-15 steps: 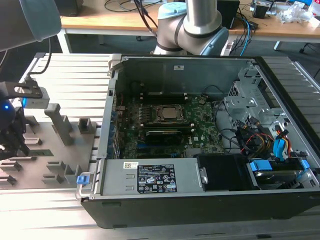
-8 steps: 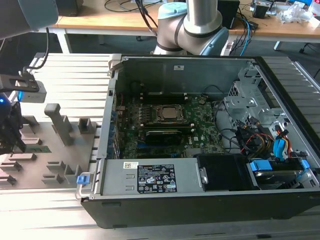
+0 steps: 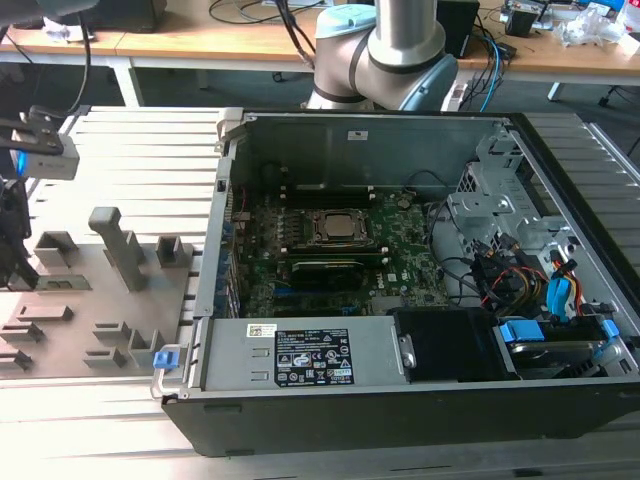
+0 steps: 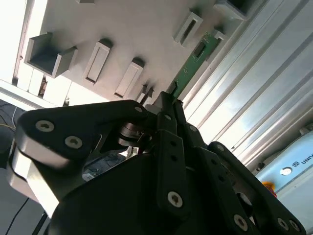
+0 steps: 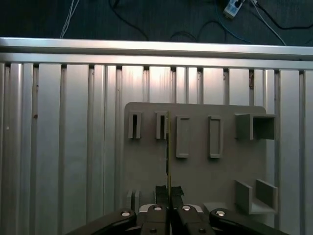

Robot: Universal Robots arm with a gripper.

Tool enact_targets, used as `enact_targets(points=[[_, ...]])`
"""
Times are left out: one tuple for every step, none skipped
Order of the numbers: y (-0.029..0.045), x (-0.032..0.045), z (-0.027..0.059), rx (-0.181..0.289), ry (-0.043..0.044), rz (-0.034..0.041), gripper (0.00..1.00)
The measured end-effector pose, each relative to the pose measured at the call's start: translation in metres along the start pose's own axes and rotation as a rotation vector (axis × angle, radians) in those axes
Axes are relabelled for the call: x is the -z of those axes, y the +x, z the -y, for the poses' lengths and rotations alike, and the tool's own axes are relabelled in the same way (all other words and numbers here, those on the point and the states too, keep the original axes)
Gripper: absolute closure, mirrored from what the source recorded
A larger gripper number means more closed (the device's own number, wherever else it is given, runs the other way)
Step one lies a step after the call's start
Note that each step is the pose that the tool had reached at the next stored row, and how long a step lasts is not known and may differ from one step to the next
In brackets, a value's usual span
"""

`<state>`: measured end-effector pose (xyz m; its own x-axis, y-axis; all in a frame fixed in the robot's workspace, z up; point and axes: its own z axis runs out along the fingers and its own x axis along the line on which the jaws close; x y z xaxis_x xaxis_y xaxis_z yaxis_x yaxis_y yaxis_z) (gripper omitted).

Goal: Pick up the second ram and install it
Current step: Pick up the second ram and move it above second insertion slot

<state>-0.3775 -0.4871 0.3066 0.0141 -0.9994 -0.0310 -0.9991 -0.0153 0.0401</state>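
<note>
The second ram (image 4: 193,61) is a thin green board with dark chips. It sticks out from between my black fingers (image 4: 168,122) over the grey holder plate (image 4: 146,29). In the first wrist view the ram (image 5: 167,147) shows edge-on as a narrow line, with my gripper (image 5: 168,193) shut on its near end. In the exterior view my gripper (image 3: 18,262) hangs at the far left, above the holder plate (image 3: 90,300) and well apart from the open computer case (image 3: 400,400). The motherboard (image 3: 400,265) with its CPU socket (image 3: 335,228) lies inside the case.
Grey holder blocks (image 3: 120,245) stand up from the plate. The case has a tall back wall (image 3: 215,240), a power supply (image 3: 300,355) at the front, and a tangle of cables (image 3: 510,275) and drive bays on the exterior view's right. Ribbed aluminium table (image 5: 63,137) surrounds the plate.
</note>
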Motion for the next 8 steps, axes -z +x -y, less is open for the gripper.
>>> enact_targets(points=[[-0.0001, 0.0035, -0.0001, 0.0, 0.0, 0.0, 0.86], [-0.0002, 0.0073, -0.0003, 0.0, 0.0, 0.0, 0.86], [-0.0004, 0.0138, -0.0005, 0.0, 0.0, 0.0001, 0.86], [-0.0006, 0.0193, -0.0008, 0.0, 0.0, -0.0001, 0.86], [-0.0007, 0.0223, -0.0009, 0.0, 0.0, -0.0001, 0.86], [-0.0009, 0.0276, -0.0011, 0.0, 0.0, 0.0001, 0.86], [-0.001, 0.0307, -0.0012, 0.0, -0.0001, 0.0, 0.86], [-0.001, 0.0341, -0.0014, 0.0, 0.0, 0.0, 0.86]])
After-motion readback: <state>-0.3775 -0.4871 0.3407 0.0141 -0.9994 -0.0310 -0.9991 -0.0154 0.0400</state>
